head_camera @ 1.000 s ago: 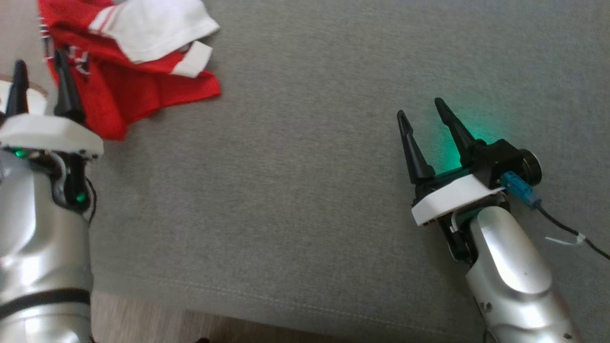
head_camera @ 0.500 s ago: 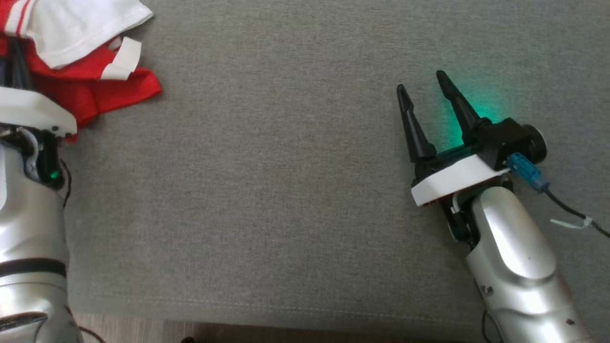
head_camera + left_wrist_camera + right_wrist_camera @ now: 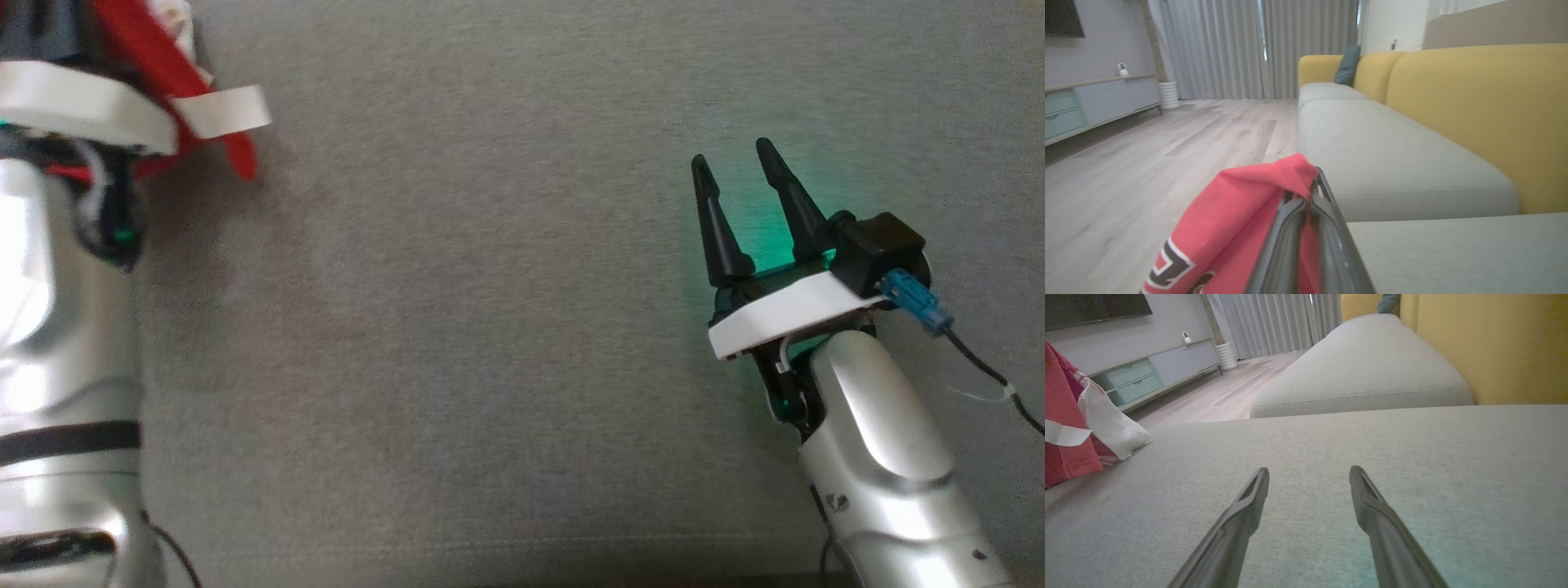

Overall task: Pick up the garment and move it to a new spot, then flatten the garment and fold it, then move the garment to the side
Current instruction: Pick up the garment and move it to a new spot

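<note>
The garment [image 3: 1237, 212] is red with white parts and dark lettering. My left gripper [image 3: 1312, 181] is shut on a fold of it, and the red cloth drapes over the fingers and hangs down to the left. In the head view the garment [image 3: 167, 77] hangs at the top left beside the left arm's white wrist plate [image 3: 82, 106], with a white band [image 3: 220, 114] sticking out. The right wrist view has the garment [image 3: 1065, 428] at its left edge, its lower part touching the cushion. My right gripper [image 3: 732, 153] stands open over the grey cushion, holding nothing, its fingers [image 3: 1249, 506] well apart.
The grey sofa cushion [image 3: 457, 310] stretches wide between both arms. A yellow backrest [image 3: 1474, 110] runs behind it, with another grey seat [image 3: 1372, 143] beyond. Wooden floor [image 3: 1147, 163] and a low cabinet [image 3: 1159, 371] lie off the sofa's left side.
My left gripper has shut on the garment and raised it off the cushion. The head view has shifted. The right gripper stays open in about the same place.
</note>
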You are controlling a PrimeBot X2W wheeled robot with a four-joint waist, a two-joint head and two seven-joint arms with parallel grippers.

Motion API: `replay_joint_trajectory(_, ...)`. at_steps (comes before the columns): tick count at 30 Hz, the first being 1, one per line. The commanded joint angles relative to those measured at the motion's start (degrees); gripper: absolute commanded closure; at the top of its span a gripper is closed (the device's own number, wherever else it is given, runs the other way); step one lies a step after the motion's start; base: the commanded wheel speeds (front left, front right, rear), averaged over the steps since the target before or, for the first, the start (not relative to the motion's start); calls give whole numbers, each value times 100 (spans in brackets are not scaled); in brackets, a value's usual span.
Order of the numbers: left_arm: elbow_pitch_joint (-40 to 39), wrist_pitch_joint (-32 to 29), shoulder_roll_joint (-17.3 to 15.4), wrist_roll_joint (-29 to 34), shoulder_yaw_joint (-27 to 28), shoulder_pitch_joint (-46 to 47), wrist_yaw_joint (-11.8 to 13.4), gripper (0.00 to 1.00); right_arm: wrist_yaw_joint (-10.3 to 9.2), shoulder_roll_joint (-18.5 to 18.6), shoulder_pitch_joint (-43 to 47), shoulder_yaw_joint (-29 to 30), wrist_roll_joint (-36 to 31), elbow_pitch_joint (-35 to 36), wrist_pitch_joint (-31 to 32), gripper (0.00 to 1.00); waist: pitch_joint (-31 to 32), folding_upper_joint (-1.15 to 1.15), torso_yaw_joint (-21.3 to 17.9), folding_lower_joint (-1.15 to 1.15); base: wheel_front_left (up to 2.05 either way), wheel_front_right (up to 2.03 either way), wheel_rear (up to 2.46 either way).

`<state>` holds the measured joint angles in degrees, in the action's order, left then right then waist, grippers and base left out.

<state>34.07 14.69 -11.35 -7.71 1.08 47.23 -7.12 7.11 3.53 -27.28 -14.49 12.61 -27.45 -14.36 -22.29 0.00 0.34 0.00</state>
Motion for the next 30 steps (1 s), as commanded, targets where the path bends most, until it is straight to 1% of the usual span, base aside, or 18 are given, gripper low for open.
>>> replay_joint_trajectory(1, -265, 31, -150, 32, 9, 189, -30, 100, 37, -65, 95, -114, 65, 179, -60, 0, 189, 0, -267, 0, 0, 0, 0)
replay_joint_trajectory(5, -489, 31, 118, -110, -604, 206, -34, 100, 37, -65, 179, -204, 269, 290, -61, 0, 328, 0, -642, 0, 0, 0, 0)
replay_joint_trajectory(10, -671, 31, 343, -366, -1312, 202, -35, 100, 37, -65, 265, -359, 503, 411, -62, 0, 454, 0, -1133, 0, 0, 0, 0)
replay_joint_trajectory(16, -772, 31, 635, -727, -2116, 185, -35, 100, 37, -65, 363, -461, 633, 479, -63, 0, 516, 0, -1602, 0, 0, 0, 0)
replay_joint_trajectory(21, -636, 31, 786, -975, -2644, -120, -36, 100, 37, -65, 455, -514, 734, 511, -63, 0, 571, 0, -1807, 0, 0, 0, 0)
replay_joint_trajectory(24, -582, 31, 826, -1105, -2828, -376, -34, 100, 37, -65, 504, -525, 750, 497, -63, 0, 606, 0, -1833, 0, 0, 0, 0)
replay_joint_trajectory(27, -547, 31, 841, -1188, -2922, -675, 51, 100, 37, -65, 533, -496, 747, 470, -63, 0, 652, 0, -1794, 0, 0, 0, 0)
replay_joint_trajectory(28, -542, 31, 843, -1227, -2937, -782, 91, 83, 37, -65, 542, -492, 745, 461, -63, 0, 670, 0, -1766, 0, 0, 0, 0)
replay_joint_trajectory(29, -537, 31, 844, -1261, -2946, -892, 142, 40, 37, -65, 544, -492, 740, 455, -63, 0, 686, 0, -1736, 0, 0, 0, 0)
replay_joint_trajectory(30, -534, 31, 845, -1291, -2930, -1005, 204, 0, 37, -65, 545, -490, 729, 447, -63, 0, 709, 0, -1701, 0, 0, 0, 0)
